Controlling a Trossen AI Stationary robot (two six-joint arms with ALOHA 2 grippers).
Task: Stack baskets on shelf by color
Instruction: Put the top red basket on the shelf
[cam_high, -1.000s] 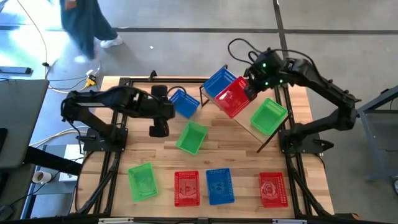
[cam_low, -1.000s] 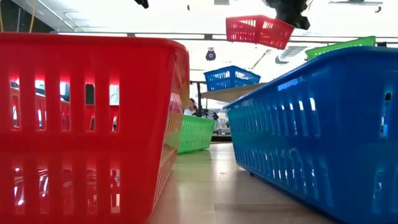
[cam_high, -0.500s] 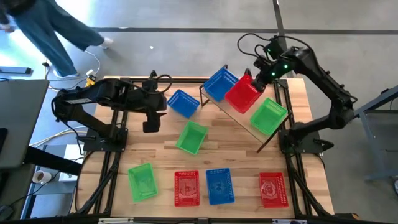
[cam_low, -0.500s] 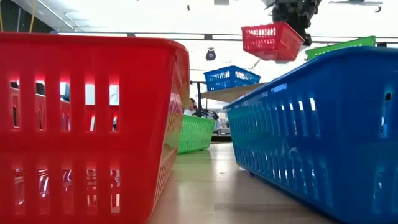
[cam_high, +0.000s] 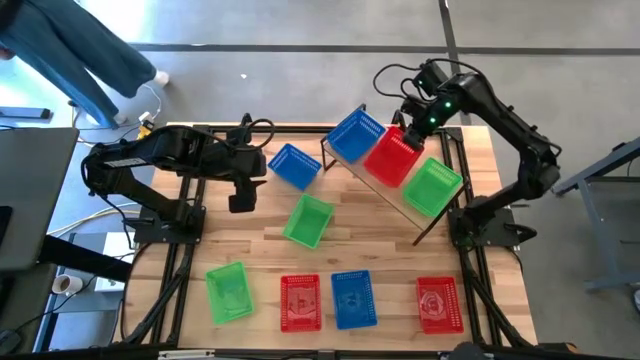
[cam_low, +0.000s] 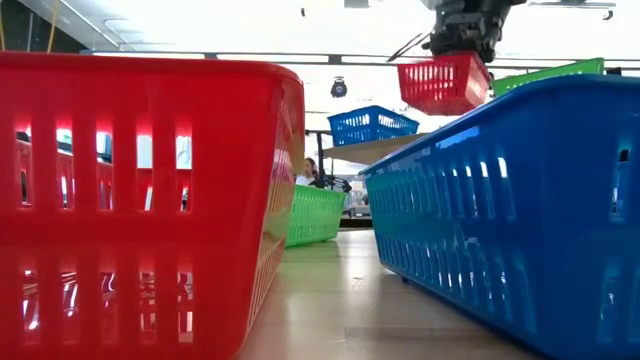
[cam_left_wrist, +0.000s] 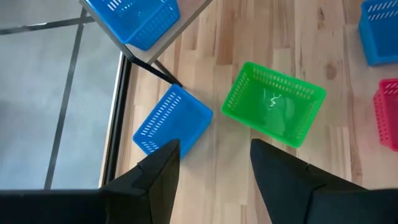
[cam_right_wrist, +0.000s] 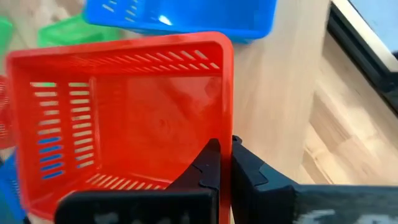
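The shelf (cam_high: 400, 205) runs slantwise across the table's far right. A blue basket (cam_high: 355, 135) stands on its far end and a green one (cam_high: 432, 187) on its near end. Between them my right gripper (cam_high: 412, 138) is shut on a red basket (cam_high: 391, 160), which the low view shows close to the plank (cam_low: 375, 150). My left gripper (cam_high: 243, 200) hovers open over the table's left part, holding nothing. Beyond its fingers a tipped blue basket (cam_left_wrist: 173, 121) lies by the shelf's leg, and a green basket (cam_left_wrist: 273, 112) stands upright. My right gripper holds the red basket by the rim of one side wall (cam_right_wrist: 227, 127), the wall toward the table's far right. One finger is inside the basket and one outside. The fingers come steeply from above. The basket (cam_low: 445, 83) hangs below them, nearly level; whether it touches the plank, I cannot tell.
Near the front edge stand a green basket (cam_high: 228, 291), a red one (cam_high: 300, 302), a blue one (cam_high: 352, 299) and another red one (cam_high: 438, 304). Bare wood lies between this row and the shelf. A person (cam_high: 80, 50) walks on the floor beyond the far left corner.
My right gripper has carried the red basket toward the table's right and far edges and downward, turning it until it lines up between the blue and green baskets on the shelf. My left gripper has drawn back a little toward the table's left edge, still open.
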